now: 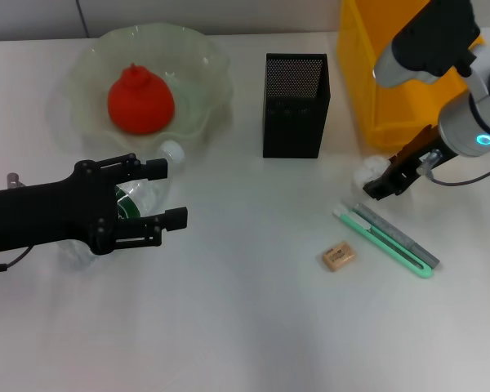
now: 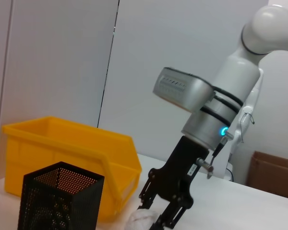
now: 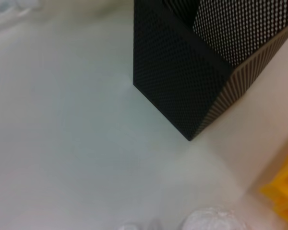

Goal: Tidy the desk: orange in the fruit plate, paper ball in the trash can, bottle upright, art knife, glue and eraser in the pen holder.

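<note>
Gripping the crumpled white paper ball (image 1: 367, 172), right pincer (image 1: 379, 181); left pincer (image 1: 159, 196) agape above the clear bottle (image 1: 139, 196).

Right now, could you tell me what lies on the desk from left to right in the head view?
Left gripper over the bottle → orange in the fruit plate → pen holder → eraser → paper ball at the right gripper → trash can.

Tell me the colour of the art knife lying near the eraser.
The art knife is mint green with a grey metal blade strip, best seen in the head view, just right of the tan eraser.
</note>
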`<state>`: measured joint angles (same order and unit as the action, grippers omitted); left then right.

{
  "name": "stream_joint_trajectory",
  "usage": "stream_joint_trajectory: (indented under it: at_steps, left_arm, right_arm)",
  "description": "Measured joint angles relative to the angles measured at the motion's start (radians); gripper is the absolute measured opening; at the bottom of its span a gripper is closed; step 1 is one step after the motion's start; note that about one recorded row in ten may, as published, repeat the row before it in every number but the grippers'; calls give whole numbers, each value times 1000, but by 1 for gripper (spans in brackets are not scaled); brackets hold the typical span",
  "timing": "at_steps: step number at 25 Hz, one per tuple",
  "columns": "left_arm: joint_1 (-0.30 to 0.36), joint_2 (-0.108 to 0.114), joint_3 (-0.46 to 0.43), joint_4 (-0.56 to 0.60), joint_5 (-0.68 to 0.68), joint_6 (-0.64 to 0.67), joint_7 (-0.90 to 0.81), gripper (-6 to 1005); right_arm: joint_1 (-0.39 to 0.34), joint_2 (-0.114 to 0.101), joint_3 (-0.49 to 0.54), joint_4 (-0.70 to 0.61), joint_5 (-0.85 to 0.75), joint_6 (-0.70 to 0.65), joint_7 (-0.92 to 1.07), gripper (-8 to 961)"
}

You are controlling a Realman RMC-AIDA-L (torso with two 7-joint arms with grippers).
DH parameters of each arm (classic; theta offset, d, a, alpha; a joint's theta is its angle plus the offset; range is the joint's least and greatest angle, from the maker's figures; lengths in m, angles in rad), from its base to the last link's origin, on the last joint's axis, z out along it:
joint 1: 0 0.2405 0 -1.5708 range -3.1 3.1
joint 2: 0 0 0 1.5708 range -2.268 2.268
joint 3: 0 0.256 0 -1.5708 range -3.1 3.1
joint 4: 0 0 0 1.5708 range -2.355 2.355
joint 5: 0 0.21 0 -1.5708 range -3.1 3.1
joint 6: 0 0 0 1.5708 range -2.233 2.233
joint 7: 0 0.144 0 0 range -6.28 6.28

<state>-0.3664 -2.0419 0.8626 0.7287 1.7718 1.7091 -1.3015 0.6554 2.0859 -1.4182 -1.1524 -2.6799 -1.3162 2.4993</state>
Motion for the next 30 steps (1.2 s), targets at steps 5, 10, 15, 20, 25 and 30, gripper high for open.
stream_joint_trajectory:
  at_steps: [5,10,15,20,25,30]
  left_arm:
    - [4,-2,-1,-1,0,-2,1,807]
    - [7,-1,-8,-2,0,2,-3,803]
    - [11,-3,-35,-1,-1,18,-4,798]
    - [11,-4,-60,0,-6,42,-4,794]
    - [3,-12,-140,53,-20,89,-77,789]
    - [1,-17,-133,238,-2,96,-261,784]
  right_arm:
    - [-55,-3,24,-137,19,-85,-19,569]
    - [-146,-6,219,-410,193,-258,-97,448]
    - [-209,-2,434,-549,293,-189,-159,433]
    - [-252,-5,471,-384,483,113,-322,469]
    - [-202,-6,526,-155,649,171,-526,565]
    - [-214,-7,580,-50,810,158,-663,710]
